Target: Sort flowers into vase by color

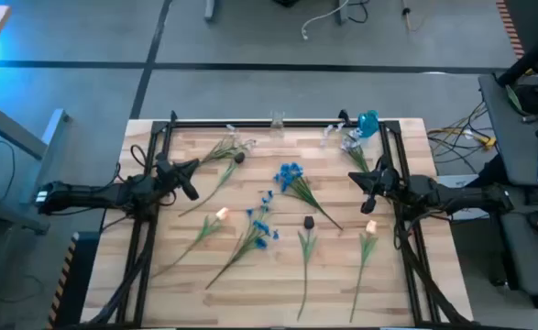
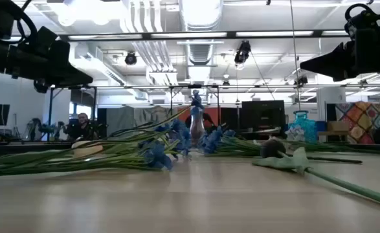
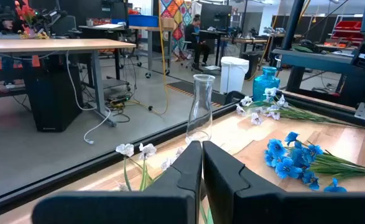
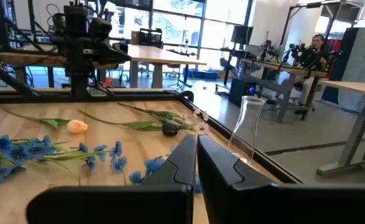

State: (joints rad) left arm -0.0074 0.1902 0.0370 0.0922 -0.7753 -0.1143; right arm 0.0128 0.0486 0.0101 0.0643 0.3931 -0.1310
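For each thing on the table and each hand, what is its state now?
Left hand: shut, empty, above the table's left side.
Right hand: shut, empty, above the right side.
Clear vase: upright, empty, at the far edge.
Blue vase: upright, far right corner; contents unclear.
Blue flowers: lying flat, mid-table.
White flowers: lying flat beside the blue vase.
Yellow flower: lying flat.
Dark flower: lying flat.

Blue flowers (image 1: 290, 173) w/ green stems, teal vase (image 1: 368, 122), clear vase (image 1: 277, 120), light wood table (image 1: 250, 284).
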